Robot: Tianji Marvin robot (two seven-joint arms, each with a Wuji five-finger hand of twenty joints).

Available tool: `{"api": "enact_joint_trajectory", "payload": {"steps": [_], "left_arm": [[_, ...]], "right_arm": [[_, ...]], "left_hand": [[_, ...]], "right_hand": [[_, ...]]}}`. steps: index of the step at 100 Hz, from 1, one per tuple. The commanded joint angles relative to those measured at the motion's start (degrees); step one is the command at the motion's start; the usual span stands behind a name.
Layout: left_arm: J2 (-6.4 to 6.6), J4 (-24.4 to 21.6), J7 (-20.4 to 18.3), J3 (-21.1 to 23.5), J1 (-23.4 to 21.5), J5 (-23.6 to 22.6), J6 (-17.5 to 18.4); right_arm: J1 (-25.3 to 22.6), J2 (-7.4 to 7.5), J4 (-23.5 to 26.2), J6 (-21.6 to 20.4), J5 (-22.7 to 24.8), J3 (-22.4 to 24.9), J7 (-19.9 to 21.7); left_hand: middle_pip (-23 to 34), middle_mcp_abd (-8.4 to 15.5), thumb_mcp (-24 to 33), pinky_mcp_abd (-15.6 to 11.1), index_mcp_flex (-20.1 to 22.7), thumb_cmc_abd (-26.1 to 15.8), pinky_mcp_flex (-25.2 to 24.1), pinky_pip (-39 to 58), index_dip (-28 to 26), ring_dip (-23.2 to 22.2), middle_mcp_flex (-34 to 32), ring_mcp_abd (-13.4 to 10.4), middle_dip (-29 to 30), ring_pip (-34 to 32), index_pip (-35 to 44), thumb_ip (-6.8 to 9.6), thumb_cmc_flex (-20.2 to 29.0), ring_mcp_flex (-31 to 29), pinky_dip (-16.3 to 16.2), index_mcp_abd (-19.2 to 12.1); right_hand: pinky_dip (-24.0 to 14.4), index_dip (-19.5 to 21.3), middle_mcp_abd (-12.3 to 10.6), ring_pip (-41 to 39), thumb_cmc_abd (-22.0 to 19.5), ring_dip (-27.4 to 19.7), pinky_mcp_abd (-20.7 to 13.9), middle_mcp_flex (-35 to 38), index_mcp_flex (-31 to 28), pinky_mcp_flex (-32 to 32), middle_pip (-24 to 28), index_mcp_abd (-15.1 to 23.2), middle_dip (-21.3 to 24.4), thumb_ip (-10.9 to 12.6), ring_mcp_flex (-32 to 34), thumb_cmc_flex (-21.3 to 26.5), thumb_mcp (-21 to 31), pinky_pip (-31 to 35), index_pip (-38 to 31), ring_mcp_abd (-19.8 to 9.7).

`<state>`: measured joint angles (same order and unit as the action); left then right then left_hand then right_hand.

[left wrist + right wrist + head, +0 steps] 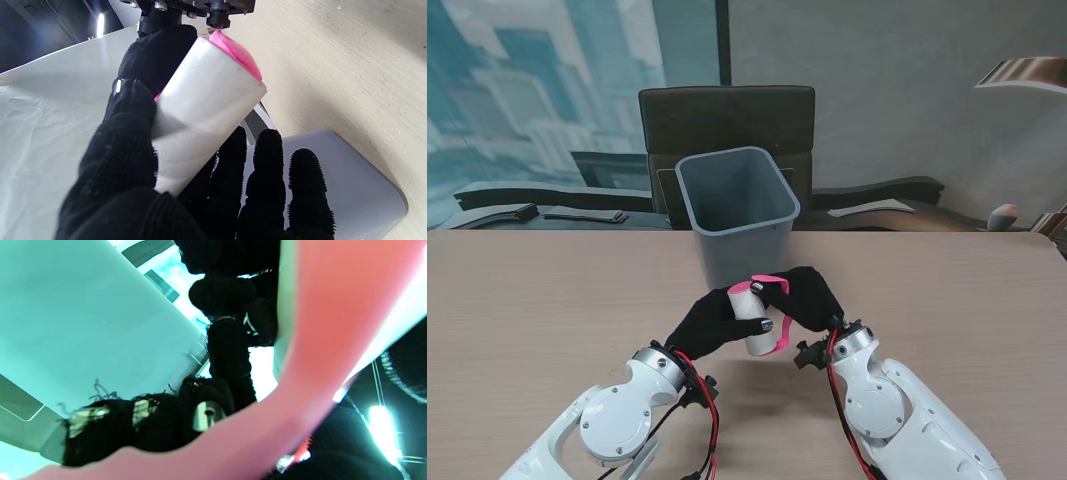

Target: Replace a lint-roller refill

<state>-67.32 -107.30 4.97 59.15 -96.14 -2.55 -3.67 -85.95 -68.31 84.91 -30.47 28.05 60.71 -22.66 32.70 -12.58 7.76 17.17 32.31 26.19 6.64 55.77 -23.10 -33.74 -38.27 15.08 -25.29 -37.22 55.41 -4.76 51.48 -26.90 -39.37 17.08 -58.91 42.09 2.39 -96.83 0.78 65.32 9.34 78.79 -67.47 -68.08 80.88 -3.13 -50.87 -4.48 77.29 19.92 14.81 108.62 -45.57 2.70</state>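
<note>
Wood-grain table (547,300) spreads pale and matte across the stand view, with a dark chair (727,120) pushed in at the far edge. Near the middle stands a grey plastic bin (737,215), open-topped, its smooth walls tapering toward the base.

Just nearer to me than the bin, both black-gloved hands meet on the lint roller, lifted off the table. The left hand (707,325) wraps its knit fingers (267,173) around the white roll (760,325), a smooth, slightly glossy cylinder. The right hand (812,295) is closed on the pink handle (767,281), a thin, curved plastic loop coming out of the roll's far end; in the right wrist view it is only a blurred pink band.

By my reading, the step in hand is pulling the used roll off its pink core (238,53). That calls for the two hands to draw apart along the roll's axis, the left keeping enough squeeze not to slip, then a drop into the bin.
</note>
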Motion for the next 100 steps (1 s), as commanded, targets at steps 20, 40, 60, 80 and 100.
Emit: {"api": "enact_joint_trajectory", "payload": {"steps": [20, 40, 60, 80, 100], "left_arm": [[-0.03, 0.22, -1.43, -0.55, -0.31, -0.39, 0.51], [0.01, 0.18, -1.43, -0.52, -0.44, -0.55, 0.92], [0.03, 0.19, -1.31, -0.55, -0.56, -0.76, 1.44], [0.03, 0.14, -1.2, -0.53, -0.66, -0.93, 1.51], [-0.01, 0.1, -1.02, -0.48, -0.72, -1.02, 1.6]], "right_arm": [[-0.01, -0.67, 0.79, -0.29, -0.92, -0.55, 1.4], [-0.04, -0.63, 0.91, -0.02, -1.43, -0.6, 1.86], [-0.19, -0.45, 1.34, 0.78, -2.16, -0.55, 2.93], [-0.35, -0.49, 1.62, 1.16, -1.86, -0.47, 2.51], [-0.43, -0.47, 1.8, 1.55, -1.77, -0.42, 2.43]], "left_hand": [[0.69, 0.24, 6.34, -1.09, 4.3, -7.29, -0.39, 1.87, -1.33, -1.02, 0.84, -0.39, -1.62, -1.46, 8.67, 3.4, 8.26, 0.69, 0.38, -8.75], [0.66, 0.26, 6.37, -1.09, 4.36, -7.24, -0.39, 1.87, -1.36, -1.02, 0.86, -0.42, -1.61, -1.45, 8.67, 3.39, 8.28, 0.68, 0.37, -8.7], [0.66, 0.3, 6.36, -1.09, 4.34, -7.31, -0.39, 1.87, -1.35, -1.01, 0.84, -0.41, -1.61, -1.42, 8.65, 3.35, 8.21, 0.72, 0.37, -8.77], [0.69, 0.26, 6.41, -1.09, 4.38, -7.22, -0.39, 1.87, -1.38, -1.02, 0.77, -0.37, -1.63, -1.44, 8.68, 3.36, 8.29, 0.67, 0.37, -8.74], [0.7, 0.3, 6.45, -1.09, 4.36, -7.25, -0.39, 1.87, -1.36, -1.02, 0.77, -0.45, -1.64, -1.45, 8.66, 3.36, 8.29, 0.63, 0.37, -8.74]], "right_hand": [[-0.39, 0.68, 7.45, -7.32, -10.59, 1.73, -8.68, 4.39, -2.28, -2.89, 5.93, -6.39, -0.57, 1.22, -1.79, -4.52, -6.24, 11.36, -0.09, -11.84], [-0.45, 0.37, 7.7, -7.33, -10.86, 1.66, -8.34, 4.4, -1.64, -2.87, 5.72, -6.25, -0.54, 1.2, -1.79, -7.46, -9.05, 11.36, 0.76, -11.62], [-1.22, -0.12, 7.79, -7.59, -10.68, 1.91, -8.24, 4.39, -1.04, -2.89, 5.97, -6.66, -0.76, 1.43, -1.84, -8.96, -10.28, 11.36, 1.82, -11.51], [-1.73, -0.61, 7.61, -7.55, -10.78, 2.07, -8.46, 4.38, -0.56, -2.94, 6.03, -7.19, -0.9, 1.57, -1.83, -9.49, -10.69, 11.36, 2.65, -11.53], [-1.76, -1.47, 7.7, -7.51, -10.82, 2.11, -8.48, 4.39, 0.28, -2.94, 6.0, -7.95, -0.96, 1.68, -1.83, -9.38, -10.8, 11.36, 3.95, -11.27]]}}
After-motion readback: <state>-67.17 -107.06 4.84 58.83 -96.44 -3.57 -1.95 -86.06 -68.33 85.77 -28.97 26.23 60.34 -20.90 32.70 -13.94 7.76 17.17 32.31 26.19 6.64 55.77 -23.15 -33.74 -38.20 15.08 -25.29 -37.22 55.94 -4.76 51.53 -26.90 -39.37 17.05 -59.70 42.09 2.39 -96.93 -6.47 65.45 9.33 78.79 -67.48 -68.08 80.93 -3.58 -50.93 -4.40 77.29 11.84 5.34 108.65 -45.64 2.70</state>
